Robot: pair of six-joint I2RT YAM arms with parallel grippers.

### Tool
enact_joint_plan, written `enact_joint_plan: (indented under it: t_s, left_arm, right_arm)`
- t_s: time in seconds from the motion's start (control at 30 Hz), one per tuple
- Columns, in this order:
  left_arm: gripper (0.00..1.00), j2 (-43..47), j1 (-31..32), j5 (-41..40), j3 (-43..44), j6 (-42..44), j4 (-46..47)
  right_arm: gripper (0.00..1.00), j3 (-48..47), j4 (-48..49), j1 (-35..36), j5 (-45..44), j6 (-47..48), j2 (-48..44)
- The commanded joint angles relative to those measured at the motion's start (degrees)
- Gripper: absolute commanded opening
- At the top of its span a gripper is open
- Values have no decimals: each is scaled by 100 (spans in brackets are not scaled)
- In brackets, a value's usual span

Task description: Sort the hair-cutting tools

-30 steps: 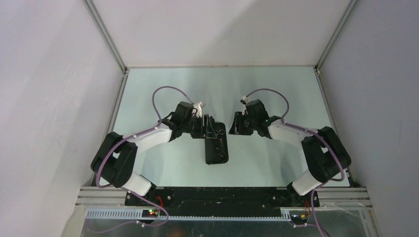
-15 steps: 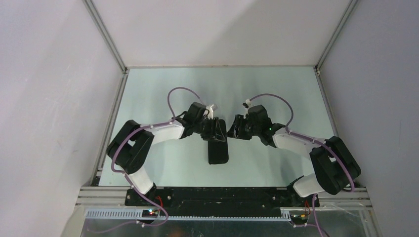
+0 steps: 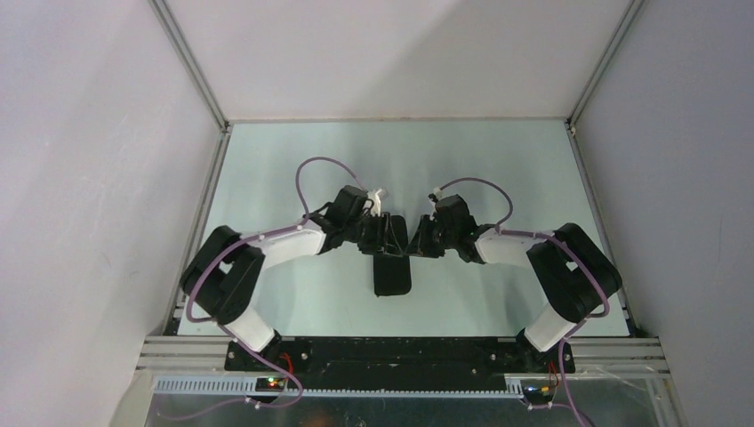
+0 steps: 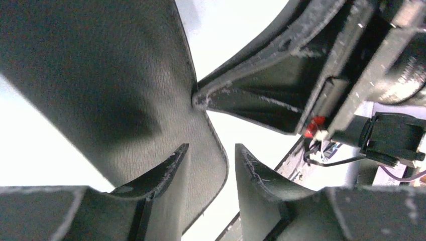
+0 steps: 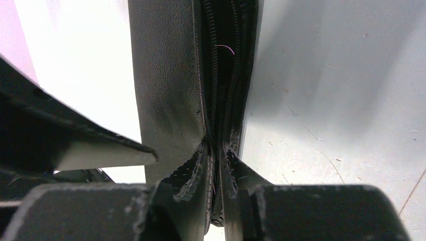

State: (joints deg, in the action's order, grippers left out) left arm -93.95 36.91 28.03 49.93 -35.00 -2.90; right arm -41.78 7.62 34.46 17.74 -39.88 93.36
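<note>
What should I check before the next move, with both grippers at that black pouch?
1. Right gripper pinching the pouch beside its zipper: ok.
2. Left gripper closed on the pouch: not ok, its fingers stand apart around a corner.
3. Zipper open: cannot tell.
4. Hair-cutting tools in sight: not ok, none visible.
5. Pouch's near end resting on the table: ok.

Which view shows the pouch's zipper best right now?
Right wrist: the zipper runs up from the right gripper, teeth visible. Top external shows the pouch only as a dark block; left wrist shows just its leather.
</note>
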Motion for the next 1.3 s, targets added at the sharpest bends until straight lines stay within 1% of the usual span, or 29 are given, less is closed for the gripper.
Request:
enact_joint_plan:
  t_s: [0.0,0.1,0.13,0.2,0.43,0.53,0.67,0.83,0.93,1.0,1.13,1.17,1.27]
  left_arm:
    - [43,844,-26,-478,-139,25,-335]
    - [49,1312,-102,-983,-318,14,-633]
    - [49,1372,-157,-1186,-362,-4,-747]
    - [51,1412,-257,-1291,-490,-48,-827]
    - [53,839,-332,-973,-676,-264,-681]
    - [53,597,-333,-819,-668,-299,-603]
    - [50,469,-324,-670,-684,-349,-502]
    - [44,435,-234,-623,-699,-402,-475]
    - [35,398,-143,-636,-704,-463,-454]
    - [32,375,-77,-681,-706,-504,-442]
    - [30,372,93,-936,-702,-573,-568]
    - [30,387,113,-991,-693,-618,-587]
    - [31,418,251,-1359,-631,-689,-790]
  right_arm:
    - [17,4,-178,85,-145,83,215]
    - [16,3,-289,88,-227,145,197]
    - [16,3,-325,94,-253,160,186]
    - [16,8,-357,95,-272,164,174]
    - [15,3,-535,88,-420,160,-27]
    - [17,5,-621,85,-548,165,-169]
    - [19,4,-671,80,-622,188,-311]
    - [21,8,-835,106,-810,222,-642]
    - [26,4,-1073,197,-1021,264,-858]
    - [28,3,-1254,335,-1264,321,-1070]
    - [33,3,-1788,971,-2056,460,-1631]
    - [34,8,-1868,1078,-2358,466,-1831]
    - [39,3,-2260,1630,-2886,543,-2197]
